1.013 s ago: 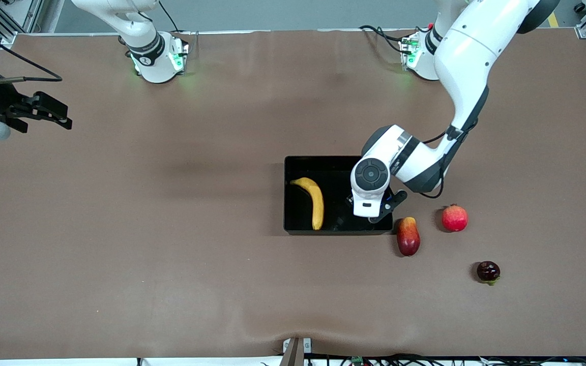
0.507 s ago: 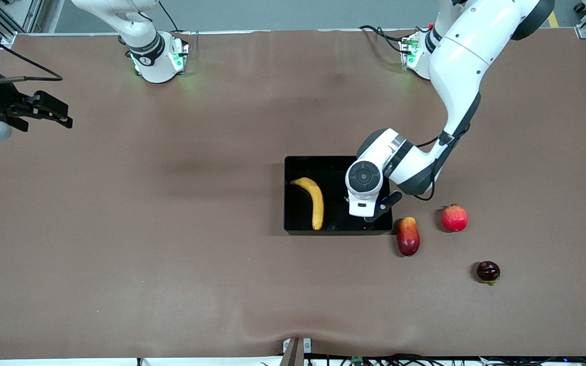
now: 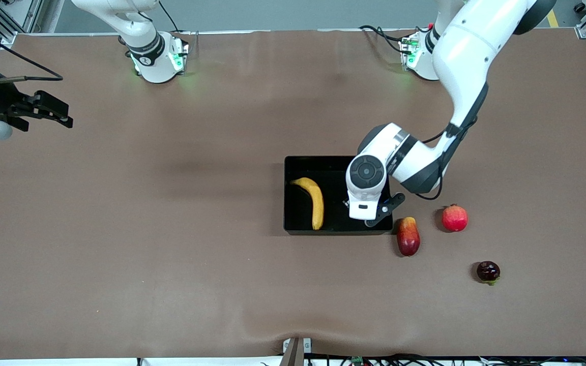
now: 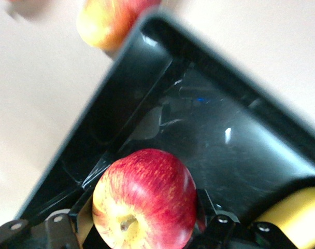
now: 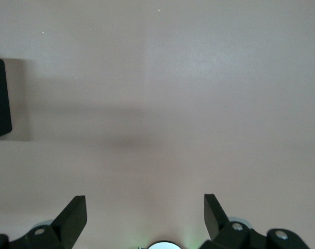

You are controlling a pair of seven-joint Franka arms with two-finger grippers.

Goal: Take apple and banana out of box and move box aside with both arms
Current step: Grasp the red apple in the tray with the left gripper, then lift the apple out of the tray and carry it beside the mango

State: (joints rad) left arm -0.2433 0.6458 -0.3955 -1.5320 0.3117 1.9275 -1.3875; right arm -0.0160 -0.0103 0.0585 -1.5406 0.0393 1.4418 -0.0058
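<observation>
A red apple [image 4: 144, 199] with a yellow patch and stem dimple sits between the fingers of my left gripper [image 4: 145, 208], which is shut on it. The gripper [image 3: 371, 215] is over the black box [image 3: 338, 165], at the end nearest the left arm; in the front view the wrist hides the apple. The yellow banana [image 3: 314, 200] lies in the box toward the right arm's end and shows in the left wrist view too [image 4: 297, 215]. My right gripper [image 3: 44, 109] waits open [image 5: 145, 207] over bare table at the right arm's end.
A red-and-yellow mango [image 3: 408, 236] lies just outside the box's corner, also seen by the left wrist as the mango [image 4: 113, 21]. A pomegranate [image 3: 455, 218] and a small dark red fruit [image 3: 488, 271] lie toward the left arm's end.
My left wrist has shifted a little toward the banana over the box. The right arm has not moved.
</observation>
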